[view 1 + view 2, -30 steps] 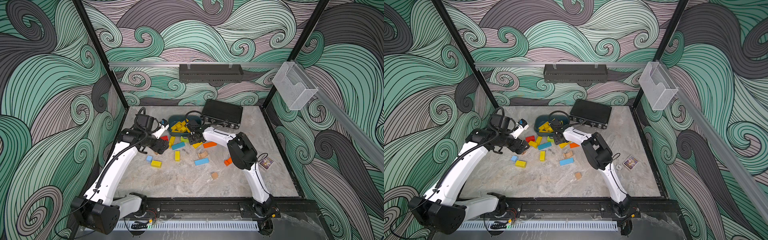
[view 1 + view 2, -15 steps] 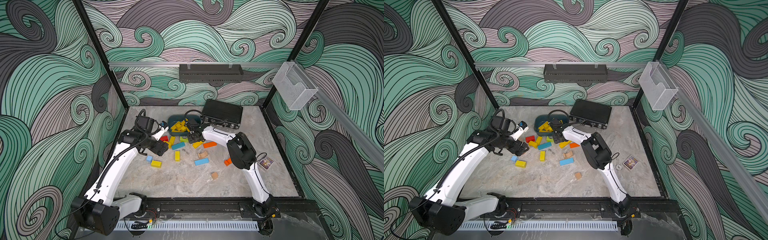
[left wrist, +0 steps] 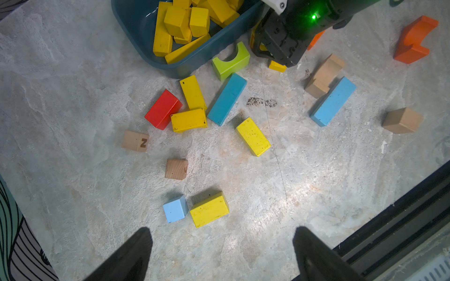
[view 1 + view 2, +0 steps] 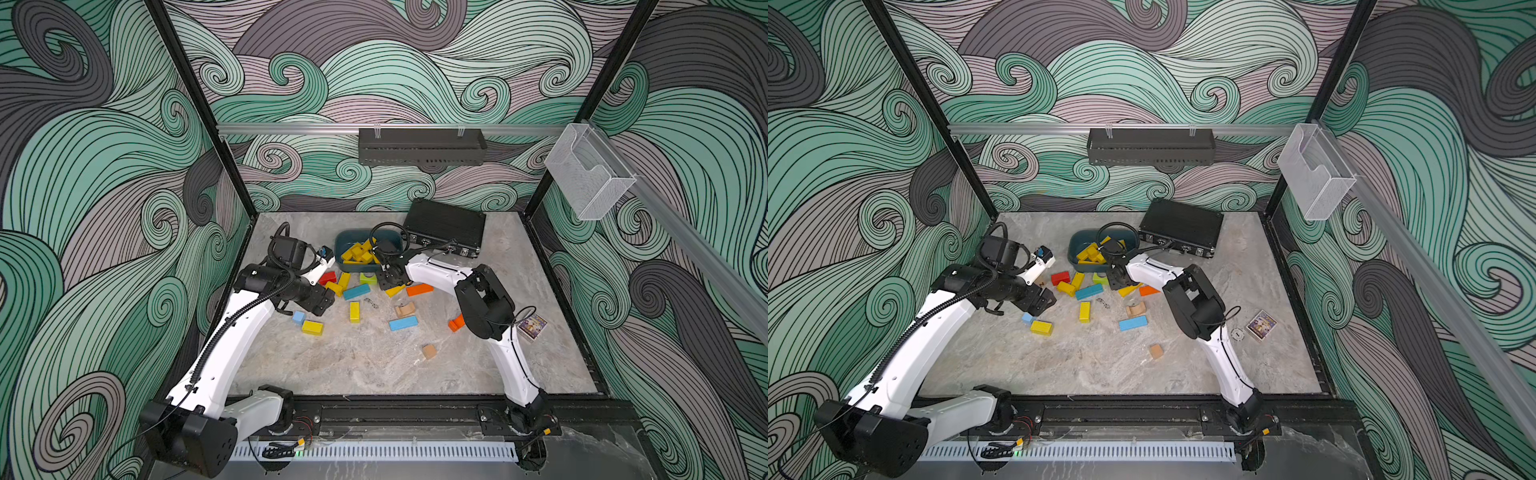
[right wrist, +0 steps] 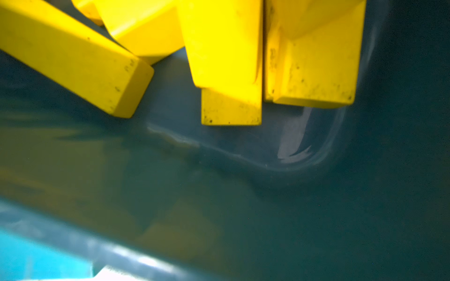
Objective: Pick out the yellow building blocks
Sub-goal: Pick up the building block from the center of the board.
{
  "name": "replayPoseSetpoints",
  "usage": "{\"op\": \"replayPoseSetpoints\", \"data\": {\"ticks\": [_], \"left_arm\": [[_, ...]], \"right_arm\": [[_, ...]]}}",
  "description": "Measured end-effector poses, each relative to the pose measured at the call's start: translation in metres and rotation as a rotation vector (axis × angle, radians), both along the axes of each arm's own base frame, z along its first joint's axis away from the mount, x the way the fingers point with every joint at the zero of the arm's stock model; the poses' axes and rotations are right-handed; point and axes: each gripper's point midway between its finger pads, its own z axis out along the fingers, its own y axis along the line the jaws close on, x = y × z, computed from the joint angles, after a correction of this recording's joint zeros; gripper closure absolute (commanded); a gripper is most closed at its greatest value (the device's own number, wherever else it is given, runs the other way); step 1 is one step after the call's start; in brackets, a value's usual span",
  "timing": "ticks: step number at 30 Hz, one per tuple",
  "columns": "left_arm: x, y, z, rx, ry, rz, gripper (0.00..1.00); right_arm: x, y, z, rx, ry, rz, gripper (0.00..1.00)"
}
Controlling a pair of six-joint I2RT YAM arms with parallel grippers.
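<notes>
Flanking yellow building blocks (image 3: 189, 120): red block (image 3: 163, 109), blue bar (image 3: 226, 99).

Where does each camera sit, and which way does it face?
Top views: high at the front, looking down on the table; left arm and right arm show.
Left wrist: faces down at loose blocks; open left gripper, right gripper by the bin.
Right wrist: close over the bin, facing yellow building blocks; no robot parts.
Shared: all see the bin.
</notes>
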Motion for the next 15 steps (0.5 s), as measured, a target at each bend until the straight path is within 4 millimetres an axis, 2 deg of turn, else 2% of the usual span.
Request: {"op": "replayPoseSetpoints", "data": {"ticks": [9, 12, 15], "left_arm": [[-0.003, 0.001, -0.006, 0.01, 0.013, -0.008, 0.08], [-0.005, 0.002, -0.012, 0.02, 0.026, -0.011, 0.08], [-0.006, 0.003, -0.017, 0.028, 0.038, -0.011, 0.08]], "right_arm": [[-0.011, -0.006, 0.004, -0.009, 0.013, 0.023, 0.71], [-0.016, -0.01, 0.015, -0.005, 0.008, 0.028, 0.71], [-0.019, -0.01, 0.035, 0.018, -0.012, 0.044, 0.71]]}}
